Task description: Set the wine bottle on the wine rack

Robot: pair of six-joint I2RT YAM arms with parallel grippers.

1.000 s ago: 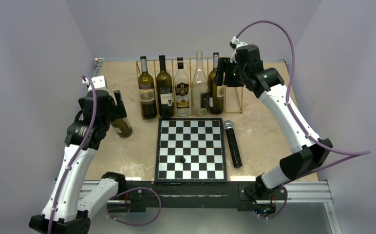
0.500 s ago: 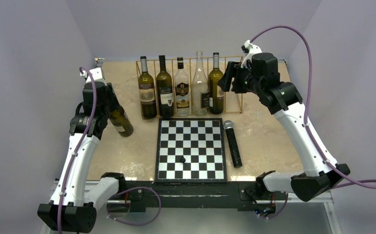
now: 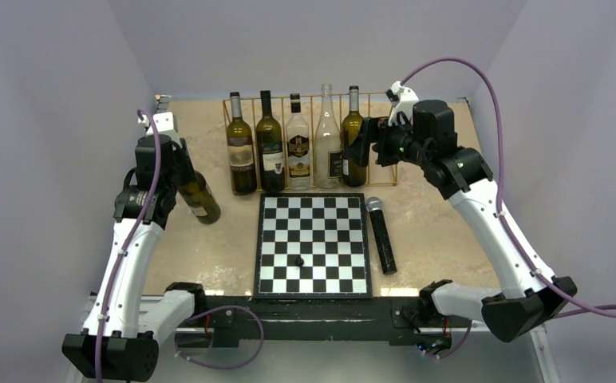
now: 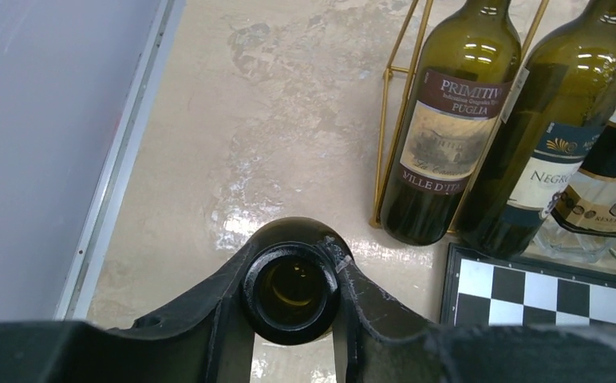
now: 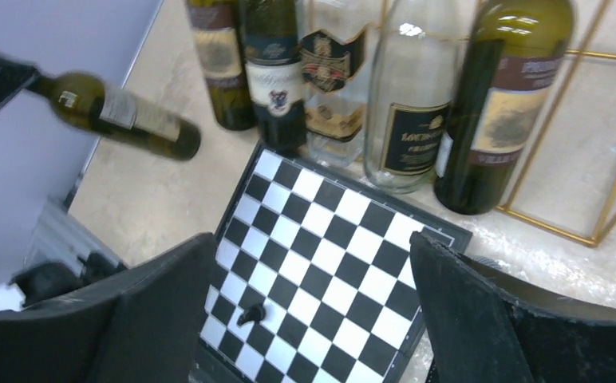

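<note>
From above, the wine bottle (image 3: 201, 203) leans at 10 o'clock from the chessboard (image 3: 313, 239). Its neck is lost under the left gripper (image 3: 182, 163), whose fingers cannot be made out there. The left wrist camera settles it: both fingers are clenched around the neck just under the open mouth, and the bottle's body is hidden below them. In that view the gold wine rack (image 4: 400, 120) stands at 2 o'clock, apart from the held bottle. No view shows whether the bottle's base touches the table (image 3: 209, 263); the right wrist camera catches it tilted but blurred. That camera alone shows the right gripper (image 5: 313, 311) released, jaws wide with nothing between them. From above it merely hovers in front of the rack's right end, at 1 o'clock from the board. Five bottles (image 3: 298, 148) stand in the rack, their tops cut off in both wrist views. A microphone (image 3: 382, 235) lies at 3 o'clock beside the board, and a dark chess piece (image 3: 298, 260) stands on the board.
</note>
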